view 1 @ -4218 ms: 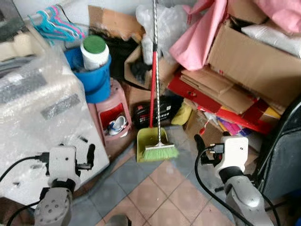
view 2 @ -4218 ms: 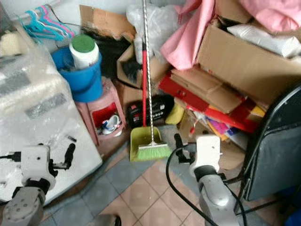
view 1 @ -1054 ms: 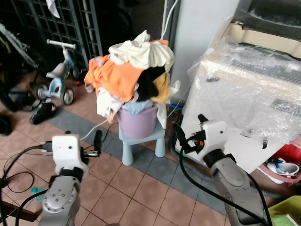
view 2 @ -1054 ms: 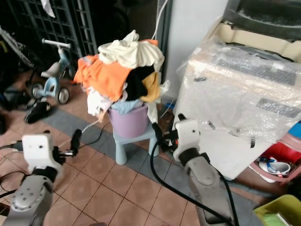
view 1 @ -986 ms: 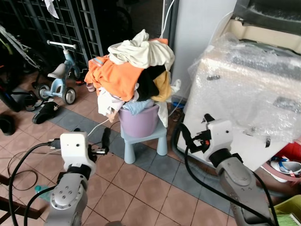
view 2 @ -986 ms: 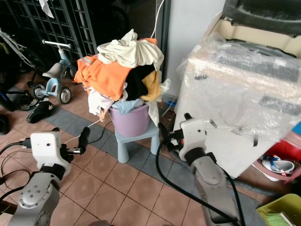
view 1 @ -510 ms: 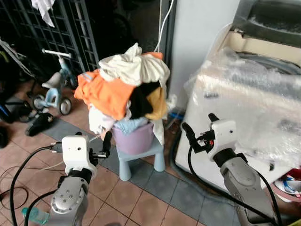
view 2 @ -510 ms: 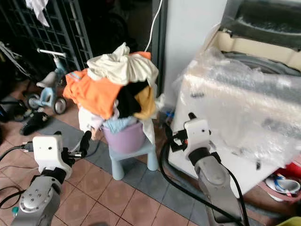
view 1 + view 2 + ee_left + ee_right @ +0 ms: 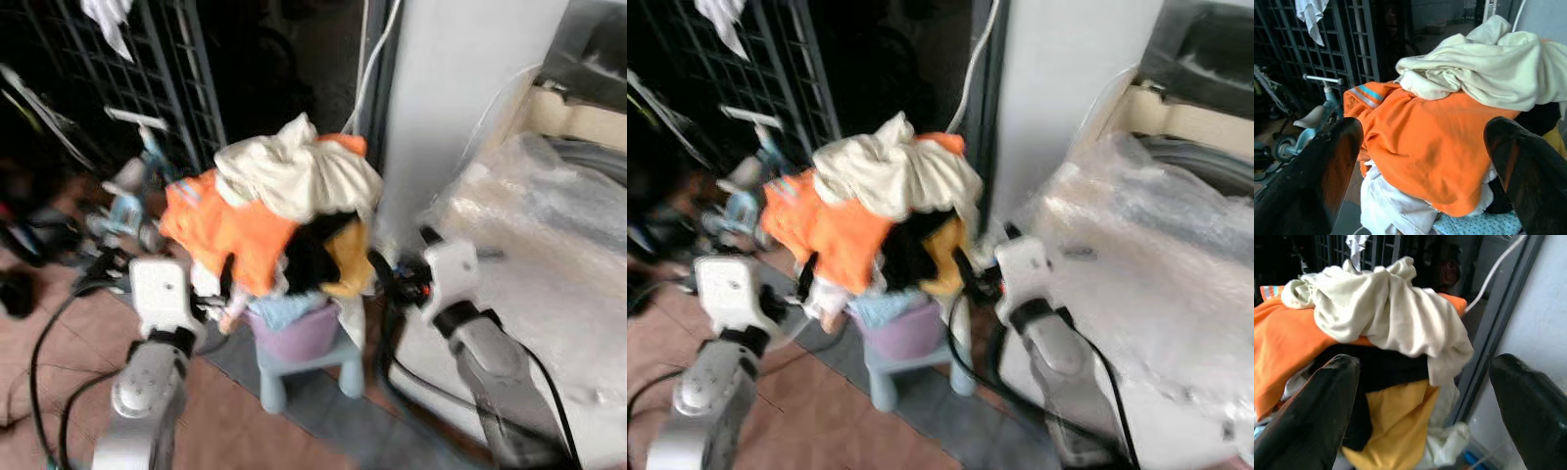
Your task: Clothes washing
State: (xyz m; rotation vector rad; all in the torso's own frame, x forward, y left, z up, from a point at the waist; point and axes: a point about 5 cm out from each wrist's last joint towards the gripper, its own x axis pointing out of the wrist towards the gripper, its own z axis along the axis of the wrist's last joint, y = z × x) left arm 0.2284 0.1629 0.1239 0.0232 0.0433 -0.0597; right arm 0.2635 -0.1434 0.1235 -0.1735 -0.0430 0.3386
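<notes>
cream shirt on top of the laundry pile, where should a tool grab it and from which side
Probably the bunched crown of the cream shirt, from above. It sits topmost on the pile, over the orange garment, so nothing pins it, and its folds stand up for the fingers to pinch.

Both silver arms are raised forward, elbows bent. The left gripper (image 9: 226, 284) has its two long black fingers (image 9: 1317, 176) spread wide apart; the right gripper (image 9: 380, 269) likewise appears wide open, though the head views are blurred.
</notes>
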